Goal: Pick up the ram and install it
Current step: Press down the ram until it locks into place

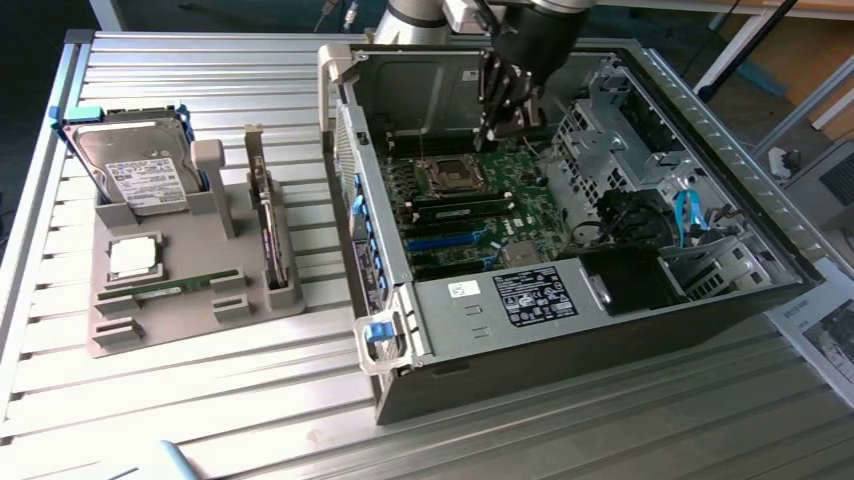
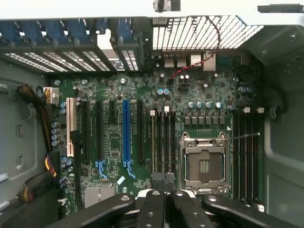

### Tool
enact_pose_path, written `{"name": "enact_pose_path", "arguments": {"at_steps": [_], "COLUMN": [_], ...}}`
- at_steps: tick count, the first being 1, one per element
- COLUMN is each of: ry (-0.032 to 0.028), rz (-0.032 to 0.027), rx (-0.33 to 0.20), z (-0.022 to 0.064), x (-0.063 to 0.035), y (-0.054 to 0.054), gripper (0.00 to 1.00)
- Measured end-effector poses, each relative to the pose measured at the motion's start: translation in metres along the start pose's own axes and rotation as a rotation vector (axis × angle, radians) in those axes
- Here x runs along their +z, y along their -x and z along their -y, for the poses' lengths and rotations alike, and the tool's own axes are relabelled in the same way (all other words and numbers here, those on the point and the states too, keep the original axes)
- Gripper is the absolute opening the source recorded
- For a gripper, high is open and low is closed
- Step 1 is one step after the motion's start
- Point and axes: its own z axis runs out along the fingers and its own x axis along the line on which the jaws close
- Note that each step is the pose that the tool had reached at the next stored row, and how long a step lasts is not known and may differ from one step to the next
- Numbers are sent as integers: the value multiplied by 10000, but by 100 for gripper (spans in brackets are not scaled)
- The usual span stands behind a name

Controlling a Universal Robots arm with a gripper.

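Observation:
The ram (image 1: 171, 289), a thin green stick, lies flat in a slot of the grey holder (image 1: 160, 325) on the exterior view's left, outside the computer. My gripper (image 1: 505, 128) hangs inside the open computer case (image 1: 561, 300), above the far part of the motherboard (image 1: 487, 215) and far from the ram. In the wrist view its black fingers (image 2: 152, 209) are pressed together with nothing between them, and the gripper (image 2: 167, 194) hovers over the dark memory slots (image 2: 164, 142) beside the processor socket (image 2: 204, 164).
On the holder also stand a silver hard drive (image 1: 134, 175), a square processor chip (image 1: 134, 257) and an upright card (image 1: 274, 240). The case walls, drive cage (image 1: 601, 130) and cables (image 1: 687, 215) crowd the space around the arm. A ribbed metal table (image 1: 200, 410) carries everything.

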Motion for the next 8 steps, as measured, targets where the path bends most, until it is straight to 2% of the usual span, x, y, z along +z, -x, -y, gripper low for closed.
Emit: {"name": "enact_pose_path", "arguments": {"at_steps": [8], "ry": [0], "rz": [-57], "rx": [2], "z": [194], "x": [-7], "y": [23], "gripper": [10]}}
